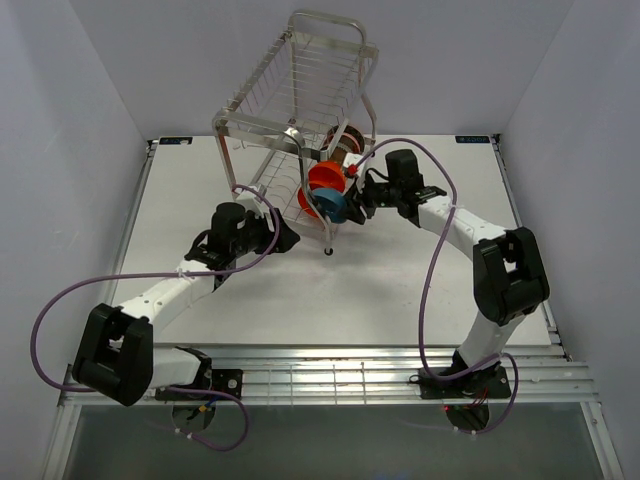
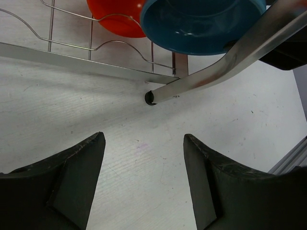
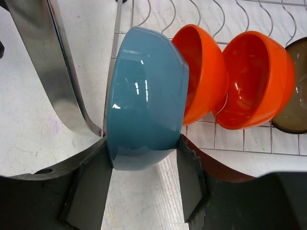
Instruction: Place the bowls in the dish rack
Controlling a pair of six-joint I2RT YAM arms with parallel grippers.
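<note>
The silver wire dish rack (image 1: 300, 90) stands at the table's far middle. My right gripper (image 3: 144, 153) is shut on the blue bowl (image 3: 144, 96), both pads touching its sides. It holds the bowl on edge at the front end of the lower tier (image 1: 331, 205). Two orange bowls (image 3: 201, 72) (image 3: 254, 79) stand on edge in the slots right behind it. A dark brown bowl (image 3: 292, 96) follows them. More bowls deeper in the rack (image 1: 345, 142) are mostly hidden. My left gripper (image 2: 144, 139) is open and empty over bare table, just short of the rack's front foot (image 2: 150, 97).
The rack's tubular front leg (image 2: 225, 64) slants past the blue bowl (image 2: 201, 24) and runs close on the bowl's left in the right wrist view (image 3: 43, 67). The upper basket tier (image 1: 290, 70) holds nothing. The white table (image 1: 350, 290) extends in front of the rack.
</note>
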